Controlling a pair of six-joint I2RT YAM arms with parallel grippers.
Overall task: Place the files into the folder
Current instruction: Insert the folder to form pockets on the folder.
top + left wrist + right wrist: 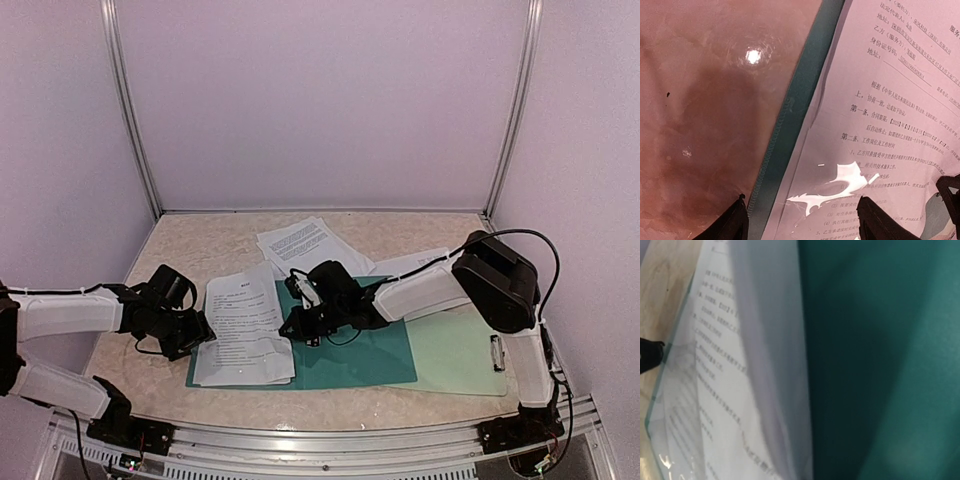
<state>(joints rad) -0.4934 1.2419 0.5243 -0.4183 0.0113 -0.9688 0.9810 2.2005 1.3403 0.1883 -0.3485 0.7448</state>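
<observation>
printed files (245, 325) lie on the left half of a dark teal folder (375, 352). left pincer (203, 331) open at its left edge; right pincer (296, 325) closed by the files.

one dark green folder (380, 352). one pale green clipboard (455, 355). printed sheets (245, 325) in three spots: at least one on the folder, a fanned pile (305, 243) of at least two behind it, one more sheet (418, 263) further right. two arms: left arm (70, 312), right arm (430, 290). one table (180, 250).
</observation>
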